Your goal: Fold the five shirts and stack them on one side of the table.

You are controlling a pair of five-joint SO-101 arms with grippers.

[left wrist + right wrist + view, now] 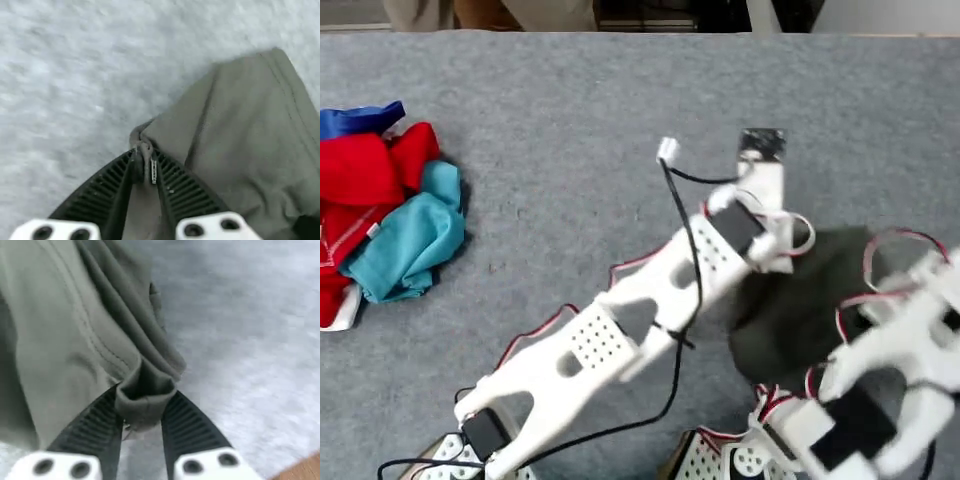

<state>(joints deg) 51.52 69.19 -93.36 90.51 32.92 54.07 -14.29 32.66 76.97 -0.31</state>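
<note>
An olive-grey shirt (800, 300) lies on the grey table at the right, between the two arms. My left gripper (144, 167) is shut on a pinched edge of this shirt (240, 135), with cloth squeezed between its black ribbed fingers (182, 192). My right gripper (144, 410) is shut on a bunched fold of the same shirt (65, 330). In the high view the left arm (650, 300) stretches diagonally to the shirt's far side. The right arm (890, 360) sits at the shirt's near right. A pile of red, teal and blue shirts (385, 215) lies at the left edge.
The grey felt table (570, 120) has open room across its middle and far side. The arm bases and cables (720, 455) crowd the near edge. A wooden table edge (305, 467) shows in the right wrist view.
</note>
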